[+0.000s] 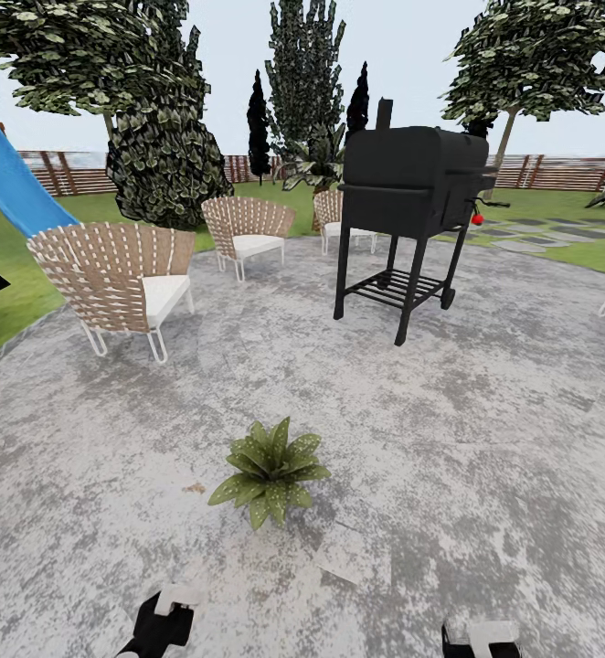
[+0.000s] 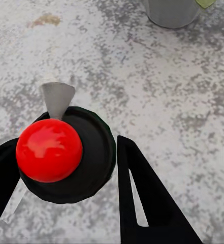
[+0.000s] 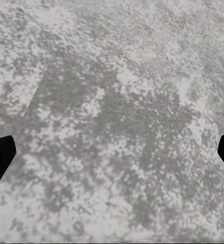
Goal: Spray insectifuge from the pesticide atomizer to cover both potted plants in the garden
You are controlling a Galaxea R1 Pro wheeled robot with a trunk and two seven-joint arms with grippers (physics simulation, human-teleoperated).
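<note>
Spreading across the head view is the garden [image 1: 558, 239]: grey stone paving underfoot, green lawn at the edges, trees and a brown slatted fence behind. On the paving stand a black grill [image 1: 414, 212] and woven chairs [image 1: 124, 276], with a blue slide [image 1: 10, 183] at the left margin. Nearer the robot, one potted plant [image 1: 270, 472] sits alone on the stone, a low rosette of pointed green leaves flecked with pale spots; its grey pot [image 2: 171, 11] shows at the edge of the left wrist view. The second plant I cannot place.

The left gripper [image 2: 66, 168] is clamped around the pesticide atomizer [image 2: 66, 152], whose round dark body fills the gap between the two black fingers; seen end-on, it shows a glossy red ball top and a pale grey nozzle spout pointing away toward the paving. The right gripper [image 3: 112, 152] hangs over bare paving with its fingers spread wide and nothing between them.

The step in hand looks like spraying this first plant. To do it well, the arm should bring the nozzle round so the spout faces the rosette rather than the stone beside it, get close above the leaves, and sweep so the whole crown is covered, keeping the bottle firmly held throughout.
</note>
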